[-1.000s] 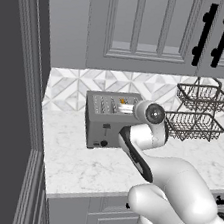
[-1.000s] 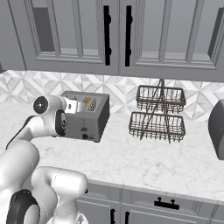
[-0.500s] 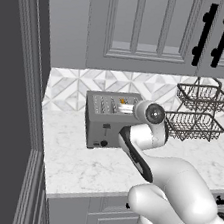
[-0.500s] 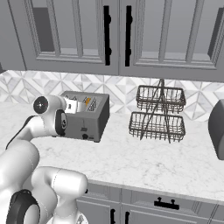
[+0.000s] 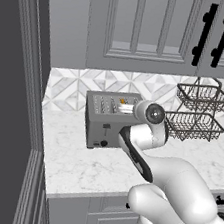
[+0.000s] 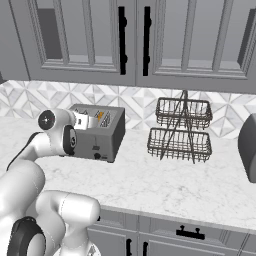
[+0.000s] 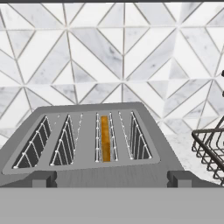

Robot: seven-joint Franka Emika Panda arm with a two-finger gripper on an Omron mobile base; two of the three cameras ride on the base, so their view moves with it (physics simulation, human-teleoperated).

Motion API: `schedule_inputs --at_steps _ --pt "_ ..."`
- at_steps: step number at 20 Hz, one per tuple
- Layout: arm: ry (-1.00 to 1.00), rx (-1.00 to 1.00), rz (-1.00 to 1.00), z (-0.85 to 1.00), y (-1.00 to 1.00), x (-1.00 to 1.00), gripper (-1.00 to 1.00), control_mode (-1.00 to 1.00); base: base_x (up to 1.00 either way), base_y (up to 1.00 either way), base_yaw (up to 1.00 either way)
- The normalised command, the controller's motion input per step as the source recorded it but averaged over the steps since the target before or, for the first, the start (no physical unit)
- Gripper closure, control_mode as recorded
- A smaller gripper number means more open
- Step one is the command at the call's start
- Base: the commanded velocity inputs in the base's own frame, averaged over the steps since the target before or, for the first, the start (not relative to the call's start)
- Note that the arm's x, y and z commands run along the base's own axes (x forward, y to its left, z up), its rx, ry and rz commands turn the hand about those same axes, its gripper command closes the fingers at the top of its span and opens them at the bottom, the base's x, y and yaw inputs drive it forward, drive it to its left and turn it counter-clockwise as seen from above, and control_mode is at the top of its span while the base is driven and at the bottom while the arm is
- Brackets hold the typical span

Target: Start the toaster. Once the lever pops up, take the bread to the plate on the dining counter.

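So the arm's bent over the counter w/ its hand hanging above the toaster (image 5: 111, 120), right over the top of it, looking down into the slots. Pincer (image 5: 126, 107) is hard to make out in the base views, just a pale hand block past the round wrist joint; tips don't show clearly in the hand view either. Going by how wide it sits, it's spread fully apart, nothing between the fingers.

Below and just ahead of the pincer, the toaster's four slots run away from the hand. Bread (image 7: 105, 138) sits down in the third slot from the left in the hand view, only its orange-tan crust edge showing as a thin strip, approx level w/ the slot wires. Other three slots show just wire guides. Pincer isn't touching toaster or bread.

Toaster front w/ black knobs and levers faces back toward the robot base, under the hand. Off to the pincer's right stands a two-tier wire basket rack (image 6: 180, 130), apart from the toaster on the same marble counter (image 6: 165, 182). Beyond the pincer: patterned tile backsplash (image 7: 122, 52), grey cabinets (image 6: 140, 40) overhead.
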Motion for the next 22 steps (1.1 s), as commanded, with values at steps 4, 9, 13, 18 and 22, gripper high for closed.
schedule_inputs --at_steps 4,9,13,18,22 --pt "0.00 0.00 0.00 0.00 0.00 0.00 -1.00 -1.00 0.00 0.00 0.00" --pt "0.00 0.00 0.00 0.00 0.00 0.00 -1.00 -1.00 0.00 0.00 0.00" --pt "0.00 0.00 0.00 0.00 0.00 0.00 -1.00 -1.00 0.00 0.00 0.00" --pt "0.00 0.00 0.00 0.00 0.00 0.00 -1.00 -1.00 0.00 0.00 0.00" --pt "0.00 0.00 0.00 0.00 0.00 0.00 -1.00 -1.00 0.00 0.00 0.00"
